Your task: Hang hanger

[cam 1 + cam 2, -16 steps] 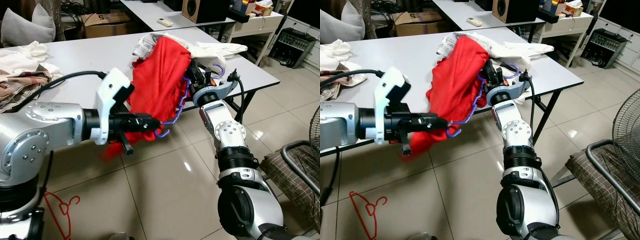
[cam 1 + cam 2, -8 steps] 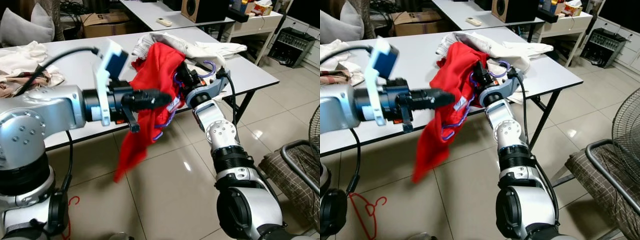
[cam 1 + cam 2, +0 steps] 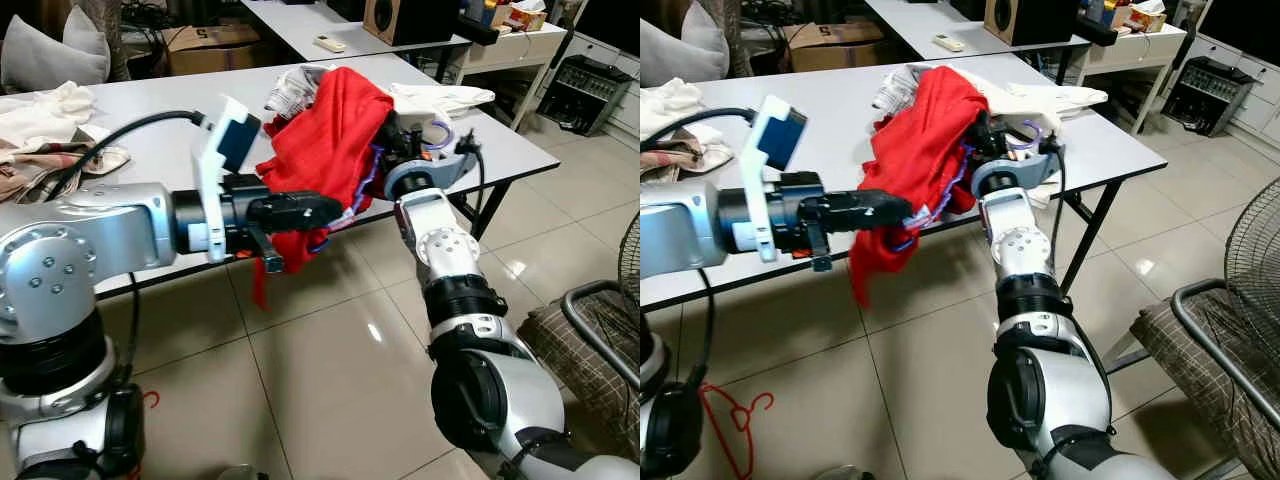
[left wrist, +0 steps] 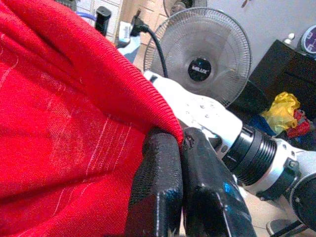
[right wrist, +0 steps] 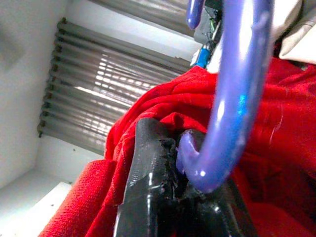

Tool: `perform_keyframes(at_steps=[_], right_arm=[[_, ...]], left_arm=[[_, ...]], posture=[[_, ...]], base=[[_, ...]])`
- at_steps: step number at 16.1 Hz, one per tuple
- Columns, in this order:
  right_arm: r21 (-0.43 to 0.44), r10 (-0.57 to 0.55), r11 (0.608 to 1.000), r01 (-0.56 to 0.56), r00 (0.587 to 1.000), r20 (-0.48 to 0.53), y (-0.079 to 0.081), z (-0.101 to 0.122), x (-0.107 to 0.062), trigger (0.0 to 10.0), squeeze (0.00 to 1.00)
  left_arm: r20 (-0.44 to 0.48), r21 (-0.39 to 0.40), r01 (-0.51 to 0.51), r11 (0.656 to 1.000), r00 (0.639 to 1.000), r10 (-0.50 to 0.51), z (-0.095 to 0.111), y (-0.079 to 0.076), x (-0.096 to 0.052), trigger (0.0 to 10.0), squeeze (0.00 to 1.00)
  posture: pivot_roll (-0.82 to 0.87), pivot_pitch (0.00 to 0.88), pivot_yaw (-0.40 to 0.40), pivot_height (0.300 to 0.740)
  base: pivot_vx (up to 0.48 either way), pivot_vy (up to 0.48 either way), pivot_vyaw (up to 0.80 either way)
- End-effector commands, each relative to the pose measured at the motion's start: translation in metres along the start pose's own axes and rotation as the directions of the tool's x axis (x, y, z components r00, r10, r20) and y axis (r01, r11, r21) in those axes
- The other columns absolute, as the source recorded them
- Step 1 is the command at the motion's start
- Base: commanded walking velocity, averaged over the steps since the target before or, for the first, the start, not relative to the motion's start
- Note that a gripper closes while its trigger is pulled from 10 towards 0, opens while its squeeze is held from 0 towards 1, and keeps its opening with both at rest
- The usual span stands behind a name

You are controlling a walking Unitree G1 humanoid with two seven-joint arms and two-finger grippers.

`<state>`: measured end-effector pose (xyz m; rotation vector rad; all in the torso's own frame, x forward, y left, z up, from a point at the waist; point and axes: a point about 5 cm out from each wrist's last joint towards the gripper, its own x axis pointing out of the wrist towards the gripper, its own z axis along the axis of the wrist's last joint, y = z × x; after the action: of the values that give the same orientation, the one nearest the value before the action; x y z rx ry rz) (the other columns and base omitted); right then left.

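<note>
Hanger (image 3: 1028, 137), purple plastic, light and stiff, draped in a limp red garment (image 3: 330, 140) at the table's (image 3: 160, 150) front edge: right gripper (image 5: 182, 163) fingers clamped at its hook, left gripper (image 4: 180, 163) fingers pinched on fabric; best gripped by the hook.

Both head eyes look forward and down, sharing the surface (image 3: 150, 150) beyond the end effectors. Each wrist camera sits close behind its own end effector's fingers.
</note>
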<state>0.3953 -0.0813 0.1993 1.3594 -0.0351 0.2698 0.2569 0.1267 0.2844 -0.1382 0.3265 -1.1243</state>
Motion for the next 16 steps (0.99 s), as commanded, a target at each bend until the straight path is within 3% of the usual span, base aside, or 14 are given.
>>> perform_keyframes(at_steps=[1,5,10,11,13,15,16], right_arm=[[0.065,0.029,0.997,-0.029,1.0,-0.008,0.016,-0.022,0.006,10.0,0.0],[0.075,-0.023,0.997,0.02,0.999,0.032,0.013,-0.016,0.013,10.0,0.0],[-0.207,-0.02,0.978,0.008,0.998,-0.058,0.006,-0.036,0.009,10.0,0.0],[-0.24,-0.01,0.971,-0.009,0.997,-0.077,0.007,-0.039,0.008,10.0,0.0],[-0.35,0.045,0.928,-0.127,0.971,-0.233,0.007,-0.054,0.0,10.0,0.0],[-0.317,0.114,0.92,-0.229,0.933,-0.342,0.015,-0.055,-0.011,10.0,0.0],[-0.316,0.142,0.913,-0.259,0.927,-0.348,0.02,-0.047,-0.017,10.0,0.0]], left_arm=[[-0.001,0.029,0.042,0.999,0.999,-0.042,0.004,-0.008,0.001,0.0,0.0],[0.022,0.027,0.056,0.998,0.998,-0.057,0.007,-0.011,0.006,0.0,0.0],[0.194,-0.006,0.132,0.991,0.973,-0.128,0.037,-0.014,0.007,0.0,0.0],[0.227,-0.022,0.119,0.993,0.968,-0.111,0.042,-0.01,0.006,0.0,0.0],[0.309,-0.071,-0.055,0.996,0.948,0.075,0.055,0.012,0.001,0.0,0.0],[0.323,-0.079,-0.187,0.979,0.925,0.202,0.057,0.025,-0.004,0.0,0.0],[0.322,-0.076,-0.188,0.979,0.925,0.202,0.058,0.025,-0.005,0.0,0.0]], posture=[[0.05,0.0,-0.037,0.74],[0.06,0.0,-0.04,0.74],[0.06,0.0,-0.03,0.74],[0.06,0.0,-0.03,0.74],[0.04,0.0,-0.026,0.74],[0.03,0.0,-0.026,0.74],[0.02,0.0,-0.026,0.74]], base=[[0.0,0.0,0.0],[0.0,0.0,0.0],[0.0,0.0,0.0],[0.0,0.0,0.0],[0.0,0.0,0.0],[0.0,0.0,0.0],[0.0,0.0,0.0]])
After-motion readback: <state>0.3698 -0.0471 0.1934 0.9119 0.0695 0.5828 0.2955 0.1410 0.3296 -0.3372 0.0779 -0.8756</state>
